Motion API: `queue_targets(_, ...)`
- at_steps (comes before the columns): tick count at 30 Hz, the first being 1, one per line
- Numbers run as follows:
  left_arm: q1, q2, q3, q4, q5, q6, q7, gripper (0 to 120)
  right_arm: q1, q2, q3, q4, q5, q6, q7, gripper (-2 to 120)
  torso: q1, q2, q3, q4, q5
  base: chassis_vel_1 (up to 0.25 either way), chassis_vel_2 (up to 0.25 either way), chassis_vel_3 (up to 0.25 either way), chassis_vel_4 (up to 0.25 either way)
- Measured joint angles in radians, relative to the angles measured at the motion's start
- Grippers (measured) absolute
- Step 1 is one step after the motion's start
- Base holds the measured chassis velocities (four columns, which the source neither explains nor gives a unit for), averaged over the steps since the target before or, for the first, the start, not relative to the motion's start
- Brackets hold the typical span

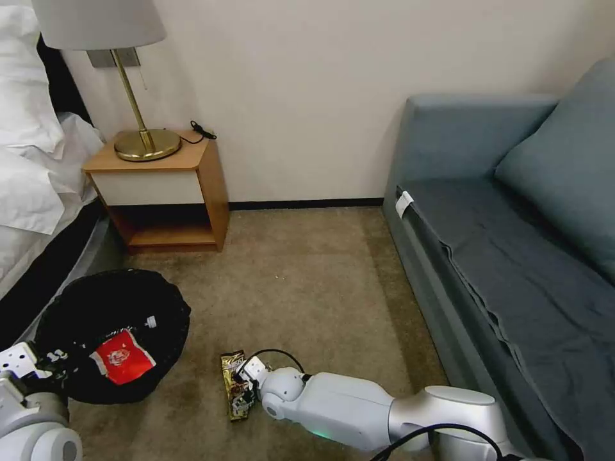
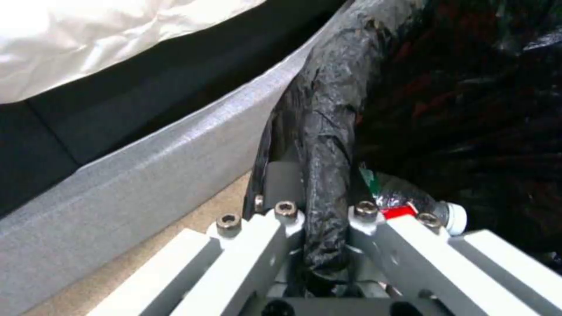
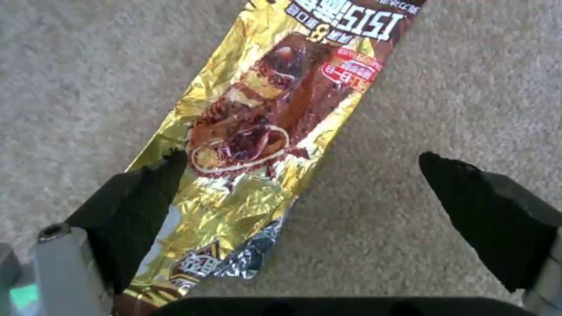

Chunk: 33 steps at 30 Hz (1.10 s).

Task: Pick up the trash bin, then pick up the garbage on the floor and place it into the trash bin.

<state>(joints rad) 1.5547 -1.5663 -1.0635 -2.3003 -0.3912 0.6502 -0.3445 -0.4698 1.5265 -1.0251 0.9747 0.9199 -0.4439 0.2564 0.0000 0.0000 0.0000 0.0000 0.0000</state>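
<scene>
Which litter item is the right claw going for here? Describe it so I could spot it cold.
Start at the grey sofa and drop to the tan carpet in front of it, beside the black-lined trash bin. There the right claw hangs open over a gold-brown snack wrapper. It is long, flat, crinkled foil, the one piece lying outside the bin.

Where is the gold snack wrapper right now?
The gold snack wrapper lies flat on the carpet, right of the trash bin, under the open right gripper, one finger over its edge.
</scene>
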Motion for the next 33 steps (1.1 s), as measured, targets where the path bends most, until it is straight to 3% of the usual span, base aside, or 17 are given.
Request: queue_targets(33, 0.006, -0.001, -0.001, -0.007, 0.005, -0.009, 0.001, 2, -0.02, 0.036, -0.039, -0.045, -0.07, 0.041, -0.022, 99, 0.0, 0.0, 0.0, 0.0, 0.0, 0.0, 0.0, 0.0, 0.0)
